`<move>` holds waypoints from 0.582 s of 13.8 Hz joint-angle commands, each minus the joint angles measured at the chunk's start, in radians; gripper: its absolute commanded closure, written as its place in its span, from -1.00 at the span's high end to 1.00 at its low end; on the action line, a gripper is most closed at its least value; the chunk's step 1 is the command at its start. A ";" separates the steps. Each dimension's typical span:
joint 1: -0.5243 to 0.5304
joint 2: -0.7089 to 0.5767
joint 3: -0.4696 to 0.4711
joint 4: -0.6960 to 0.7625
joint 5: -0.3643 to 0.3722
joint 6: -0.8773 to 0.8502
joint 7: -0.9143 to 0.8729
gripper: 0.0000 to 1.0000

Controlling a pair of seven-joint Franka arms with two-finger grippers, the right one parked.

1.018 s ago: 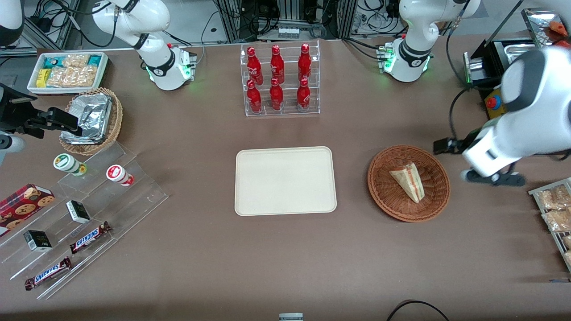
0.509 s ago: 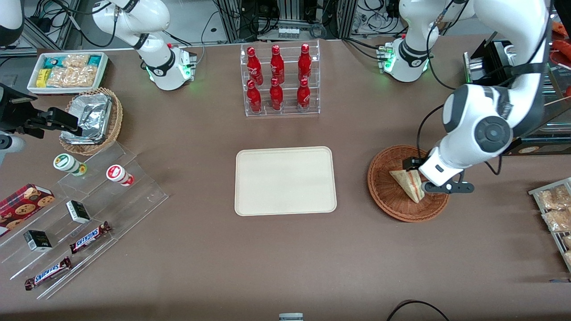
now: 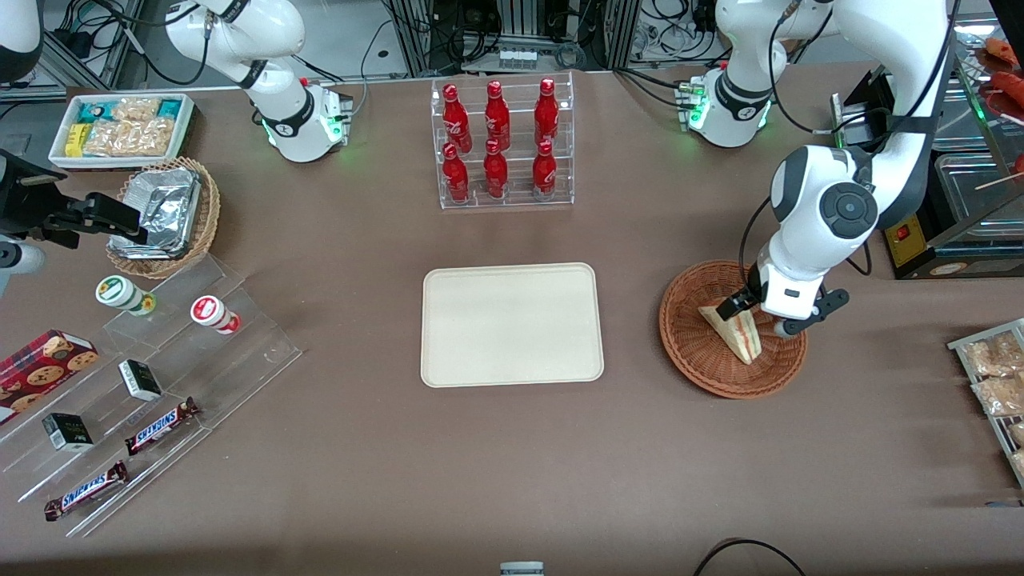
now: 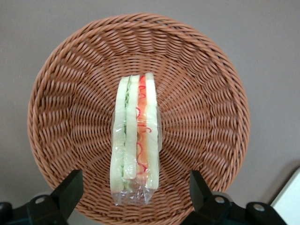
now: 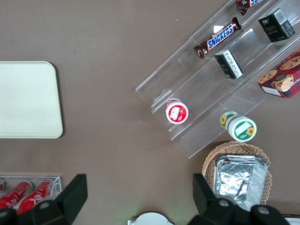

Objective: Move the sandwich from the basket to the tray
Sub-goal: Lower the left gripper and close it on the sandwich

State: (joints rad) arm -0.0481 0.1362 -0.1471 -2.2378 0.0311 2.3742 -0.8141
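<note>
- the sandwich [image 4: 135, 140] lies in the middle of the basket [image 4: 56, 84], resting on its side with the striped cut edge facing up and the clear wrap loose at one end; nothing has hold of it yet.
- the gripper [image 3: 760, 318] hangs directly over the basket, its jaws spread wide with one finger to each side of the sandwich, both well clear of the bread and above it as far as the wrist view shows; it holds nothing.
- judged from this, the task is at its early stage: the approach is made, while the descent, the grasp, the lift, the carry and the release are all left.
- the basket's sloping woven wall rises around the sandwich; the fingers look to have room to come down inside the rim, though the wedge tapers, so the jaws would close on a narrow, soft body that could squash or slip in its wrap.
- the tray [image 3: 512, 324] sits on the bench [image 3: 512, 464] well apart from the basket, toward the parked arm's end, and nothing lies on it.
- the strip of bench between basket and tray carries nothing, so a low sideways carry looks open once the sandwich clears the basket rim.
- the rack of red bottles [image 3: 504, 144] stands farther from the front camera than the tray, out of that path.
</note>
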 commanded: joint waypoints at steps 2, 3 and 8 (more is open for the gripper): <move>-0.004 0.052 0.001 -0.011 0.013 0.071 -0.144 1.00; -0.004 0.068 0.001 -0.011 0.012 0.088 -0.151 1.00; -0.004 0.128 0.001 -0.010 0.013 0.115 -0.161 0.01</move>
State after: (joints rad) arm -0.0480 0.2559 -0.1471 -2.2468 0.0311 2.4723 -0.9447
